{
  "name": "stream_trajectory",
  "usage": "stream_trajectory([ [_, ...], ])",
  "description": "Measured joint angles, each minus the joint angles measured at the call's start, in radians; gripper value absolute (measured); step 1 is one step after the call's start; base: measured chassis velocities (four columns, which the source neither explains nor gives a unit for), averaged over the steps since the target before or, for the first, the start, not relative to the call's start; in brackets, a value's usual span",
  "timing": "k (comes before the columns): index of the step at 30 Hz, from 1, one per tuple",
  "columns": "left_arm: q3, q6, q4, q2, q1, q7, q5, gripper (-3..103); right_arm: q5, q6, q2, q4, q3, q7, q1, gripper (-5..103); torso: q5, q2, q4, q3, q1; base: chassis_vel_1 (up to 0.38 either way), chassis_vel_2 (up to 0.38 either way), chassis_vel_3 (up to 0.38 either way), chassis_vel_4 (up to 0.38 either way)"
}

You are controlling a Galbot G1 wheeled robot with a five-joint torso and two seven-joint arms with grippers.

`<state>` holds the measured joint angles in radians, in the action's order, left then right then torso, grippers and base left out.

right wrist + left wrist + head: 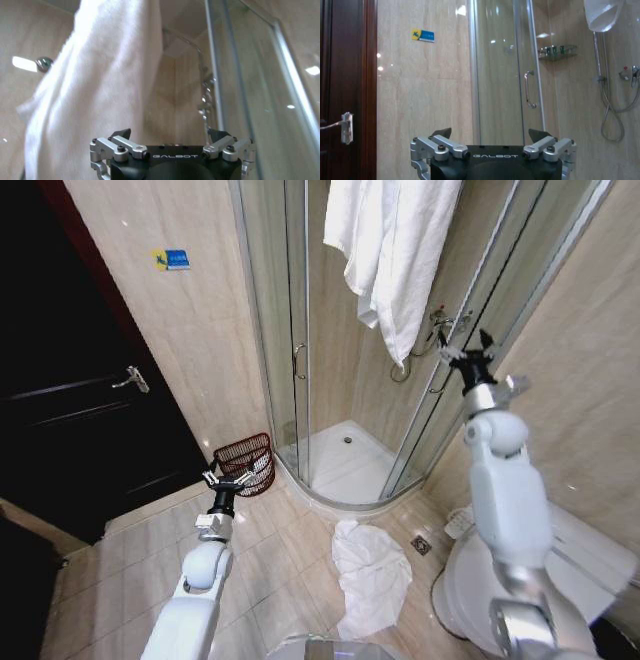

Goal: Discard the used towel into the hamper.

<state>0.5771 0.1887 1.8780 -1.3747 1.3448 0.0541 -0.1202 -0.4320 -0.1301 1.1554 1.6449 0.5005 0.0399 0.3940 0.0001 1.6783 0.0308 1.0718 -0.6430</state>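
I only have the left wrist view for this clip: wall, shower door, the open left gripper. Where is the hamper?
Observer: The hamper stands on the floor against the wall by the shower door, just beyond the left gripper.
Operator: Any towel on the floor?
Observer: Yes, a white crumpled towel lies on the tiles outside the shower.
Operator: And the right arm?
Observer: The right gripper is raised, open, near the hanging towel.
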Motion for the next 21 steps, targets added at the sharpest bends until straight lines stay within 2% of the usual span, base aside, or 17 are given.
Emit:
stream_trajectory([
  [4,0.004,-0.009,0.005,0.008,-0.002,0.000,-0.003,100,-0.029,-0.029,-0.005,-0.007,-0.089,-0.022,-0.151,100,-0.0003,0.000,0.0004,0.000,0.000,0.000,0.000,0.000,0.000],
  [6,0.005,-0.009,0.007,0.009,-0.001,0.000,-0.003,100,-0.037,-0.035,-0.006,-0.007,-0.102,-0.027,-0.172,100,-0.0002,0.000,0.0002,0.000,0.000,0.000,0.000,0.000,0.000],
  [9,0.018,-0.010,0.019,0.009,0.012,0.001,-0.006,100,-0.080,-0.076,-0.016,-0.023,-0.187,-0.060,-0.295,100,-0.0001,0.000,0.0002,0.000,0.000,0.000,0.000,0.000,0.000],
  [14,0.025,-0.008,0.024,0.007,0.022,0.001,-0.007,100,-0.081,-0.084,-0.008,-0.087,-0.263,-0.078,-0.417,100,0.0000,0.000,0.0002,0.000,0.000,0.000,0.000,0.000,0.000],
  [16,0.026,-0.007,0.030,0.005,0.028,0.001,-0.007,100,-0.072,-0.089,0.009,-0.142,-0.302,-0.093,-0.499,100,-0.0008,0.000,0.0003,0.000,0.000,0.000,0.000,0.000,0.000],
  [18,0.030,-0.005,0.042,0.002,0.035,0.003,-0.009,100,-0.009,-0.098,0.042,-0.236,-0.337,-0.109,-0.594,100,-0.0002,0.000,0.0005,0.000,0.000,0.000,0.000,0.000,0.000],
  [21,0.035,-0.005,0.050,0.001,0.040,0.003,-0.016,100,0.028,-0.104,0.061,-0.288,-0.350,-0.120,-0.645,100,-0.0003,0.000,0.0005,0.000,0.000,0.000,0.000,0.000,0.000],
])
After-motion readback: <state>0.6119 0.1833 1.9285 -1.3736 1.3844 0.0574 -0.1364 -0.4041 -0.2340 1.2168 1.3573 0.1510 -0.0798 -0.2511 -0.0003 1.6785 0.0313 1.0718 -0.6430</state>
